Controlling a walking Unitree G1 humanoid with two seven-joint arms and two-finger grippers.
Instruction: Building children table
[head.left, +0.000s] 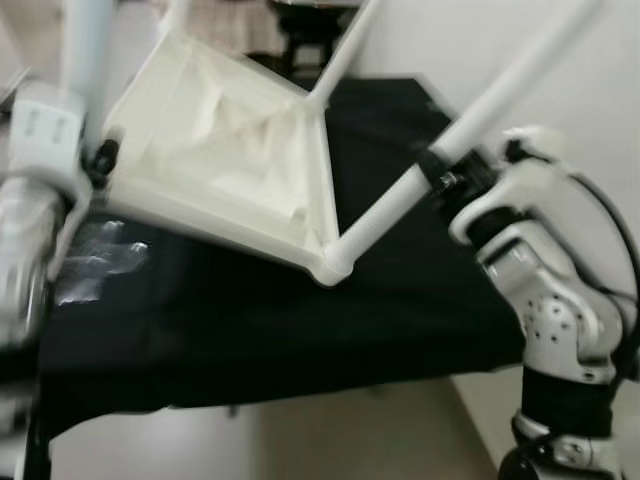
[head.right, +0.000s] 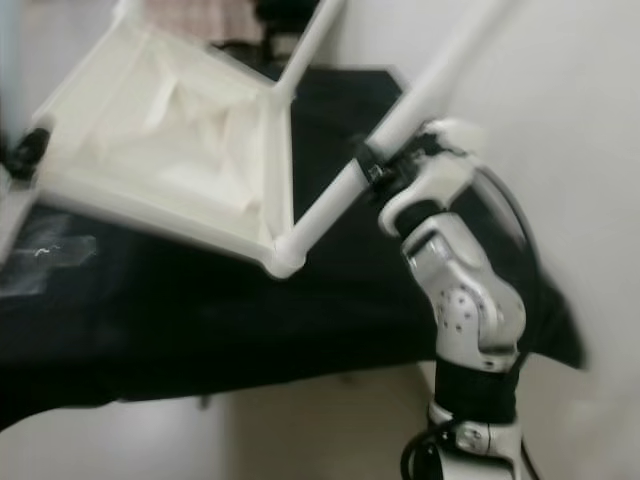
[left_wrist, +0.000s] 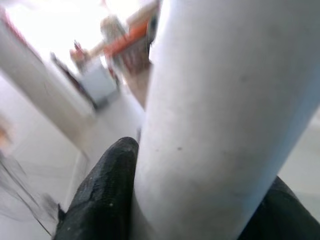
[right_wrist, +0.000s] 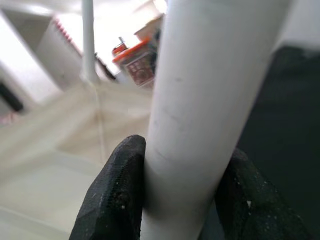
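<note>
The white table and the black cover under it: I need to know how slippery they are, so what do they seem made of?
The white table looks like moulded plastic: smooth, faintly glossy, with ribs under its top. Its leg, held by the right gripper, is smooth and matte, plastic or painted tube. The black cover looks like soft matte cloth, draping over the edge.

The upturned tabletop (head.left: 230, 150) was held tilted over the cloth-covered table (head.left: 300, 320), 2 legs sticking up behind and to the right. A plastic bag (head.left: 95, 260) lay left, beside its near edge.
</note>
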